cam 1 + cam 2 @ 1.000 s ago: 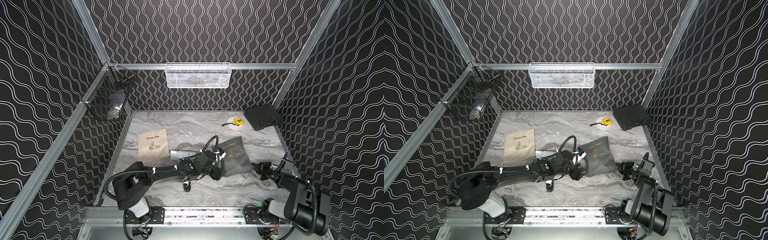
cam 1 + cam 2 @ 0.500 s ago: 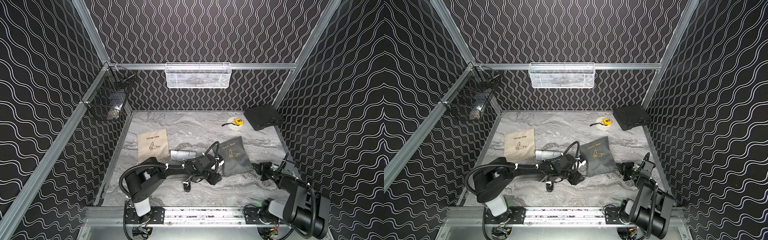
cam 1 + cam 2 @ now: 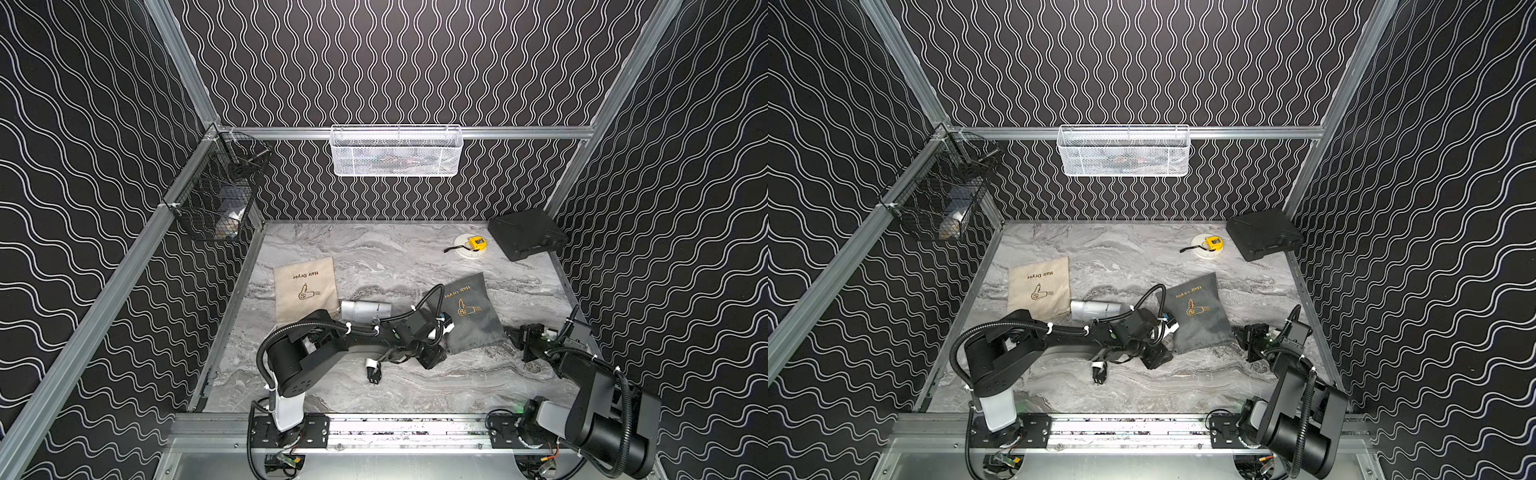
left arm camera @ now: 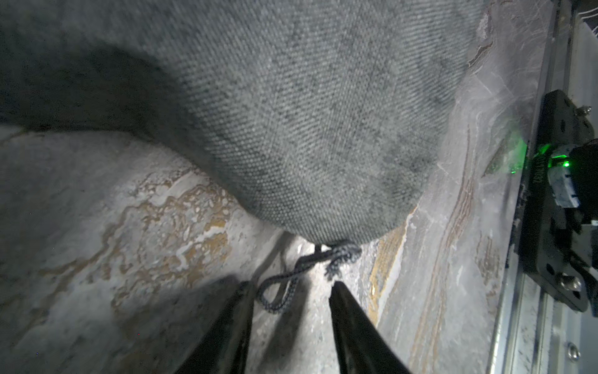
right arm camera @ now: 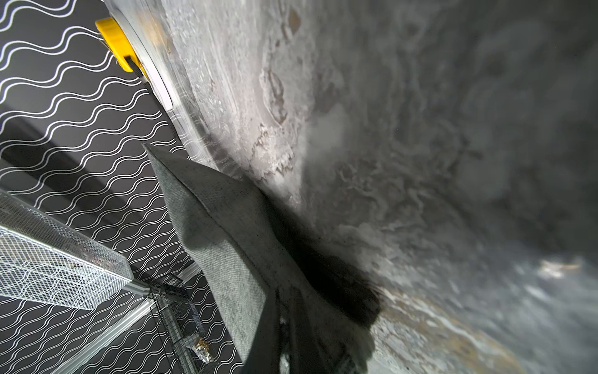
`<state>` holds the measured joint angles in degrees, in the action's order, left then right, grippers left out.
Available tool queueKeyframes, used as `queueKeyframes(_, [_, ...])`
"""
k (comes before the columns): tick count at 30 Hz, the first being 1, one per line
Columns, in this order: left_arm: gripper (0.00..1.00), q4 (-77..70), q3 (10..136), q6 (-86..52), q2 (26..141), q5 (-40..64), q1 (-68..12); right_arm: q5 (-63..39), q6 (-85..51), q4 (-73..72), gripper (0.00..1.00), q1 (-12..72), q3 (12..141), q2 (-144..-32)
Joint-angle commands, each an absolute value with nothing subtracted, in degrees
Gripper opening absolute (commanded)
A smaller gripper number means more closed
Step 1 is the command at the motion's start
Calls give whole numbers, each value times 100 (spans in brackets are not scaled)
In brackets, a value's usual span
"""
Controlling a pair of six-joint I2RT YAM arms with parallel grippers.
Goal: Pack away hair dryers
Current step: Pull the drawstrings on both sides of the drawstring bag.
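1. The bench [image 3: 374, 257] carries everything. The dark grey bag [image 3: 469, 316] lies between the two arms and looks swollen. What fills it is hidden, and no teal dryer shows anywhere.
2. The white hair dryer [image 3: 365, 311] lies with its barrel across the bench, just beside the beige bag [image 3: 305, 291]. The left arm is the nearer one and covers the dryer's handle.
3. The right end effector [image 3: 513, 334] is pressed together, seemingly pinching the grey bag's near edge – the wrist view shows fabric running into it.
4. The left end effector [image 4: 291, 286] is spread at the bag's corner. The next move likely turns on the drawstring [image 4: 339, 254], whose loop lies straight ahead between the fingers, unpinched.
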<state>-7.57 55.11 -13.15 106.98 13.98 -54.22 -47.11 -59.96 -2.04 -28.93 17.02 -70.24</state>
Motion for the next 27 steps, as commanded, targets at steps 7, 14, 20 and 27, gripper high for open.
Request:
queueKeyframes(7, [34, -1002, 5618, -1064, 10906, 1539, -5438, -4746, -5994, -114, 0, -2897, 1731, -6992])
queueKeyframes(14, [11, -1077, 5647, -1063, 11013, 1586, -5458, -4781, -6079, -153, 0, -2907, 1732, -6959])
queueKeyframes(20, [0, -1239, 5371, -1140, 10661, 1398, -5458, -5026, -6416, -482, 0, -3016, 1671, -6948])
queueKeyframes(27, [0, -1224, 5098, -1303, 9973, 1216, -5414, -5392, -6580, -570, 0, -3271, 1872, -6858])
